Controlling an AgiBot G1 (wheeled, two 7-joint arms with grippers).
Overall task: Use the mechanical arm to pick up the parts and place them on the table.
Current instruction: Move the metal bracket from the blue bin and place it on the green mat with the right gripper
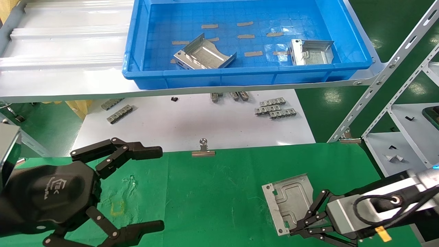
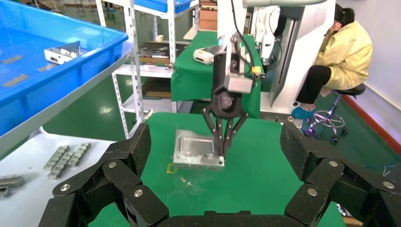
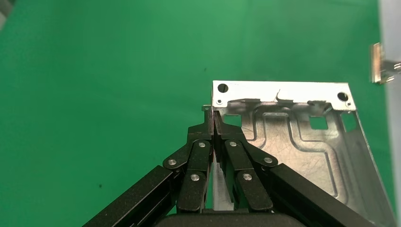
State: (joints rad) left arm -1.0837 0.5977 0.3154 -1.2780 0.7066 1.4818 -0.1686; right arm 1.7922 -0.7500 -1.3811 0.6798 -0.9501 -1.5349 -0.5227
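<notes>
My right gripper [image 1: 291, 232] is shut on the side flange of a shiny silver bracket [image 1: 287, 199], holding it at or just above the green table [image 1: 212, 192] at the front right. I cannot tell if the bracket touches the cloth. The right wrist view shows the fingertips [image 3: 208, 124] pinched on the flange of this bracket [image 3: 302, 137]. The left wrist view shows the same bracket [image 2: 194, 150] and the right gripper [image 2: 222, 152]. My left gripper [image 1: 161, 188] is open and empty at the front left. Two more brackets [image 1: 204, 55] [image 1: 310, 51] lie in the blue bin [image 1: 240, 73].
The bin stands on a grey ribbed shelf [image 1: 61, 44]. Below it a white board [image 1: 192, 120] carries small grey toothed strips [image 1: 274, 107]. A binder clip [image 1: 203, 149] sits at the cloth's far edge. A metal rack [image 1: 394, 68] stands at the right.
</notes>
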